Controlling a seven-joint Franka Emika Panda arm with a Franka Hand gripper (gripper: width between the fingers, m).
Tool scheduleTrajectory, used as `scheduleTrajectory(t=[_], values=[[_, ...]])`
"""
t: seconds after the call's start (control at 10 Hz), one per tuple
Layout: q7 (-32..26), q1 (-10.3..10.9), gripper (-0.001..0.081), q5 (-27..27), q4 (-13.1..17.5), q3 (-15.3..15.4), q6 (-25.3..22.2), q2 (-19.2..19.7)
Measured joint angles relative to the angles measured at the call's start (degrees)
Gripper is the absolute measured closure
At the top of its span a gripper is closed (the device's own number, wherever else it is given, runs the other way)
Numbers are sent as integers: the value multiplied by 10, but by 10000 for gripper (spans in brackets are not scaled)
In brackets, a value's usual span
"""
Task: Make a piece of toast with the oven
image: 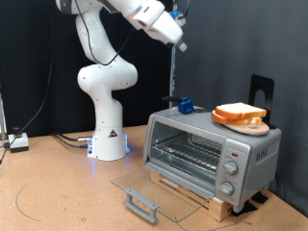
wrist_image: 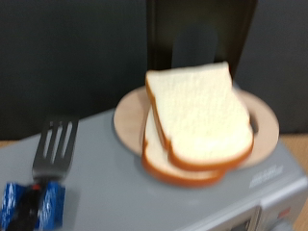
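The silver oven stands at the exterior view's right, its glass door folded down flat with the grey handle at the front. The wire rack shows inside. On the oven top a wooden plate holds two stacked bread slices. The piece of toast is the upper one, also seen from outside as the piece of toast. My gripper hangs high above the oven's left end, apart from the bread. Its fingers do not show in the wrist view.
A fork with a blue handle lies on the oven top beside the plate. A black stand rises behind the oven. The white arm base and cables occupy the exterior view's left.
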Motion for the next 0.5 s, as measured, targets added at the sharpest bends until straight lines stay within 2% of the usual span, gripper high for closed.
scheduleTrajectory(t=[0.1, 0.2, 0.4, 0.5], values=[[5, 0, -1, 8, -5, 6, 1, -22], [40, -6, -1, 9, -8, 16, 1, -43], [104, -31, -1, -6, -11, 39, -3, -85], [121, -42, -1, -21, -10, 43, -20, -103]])
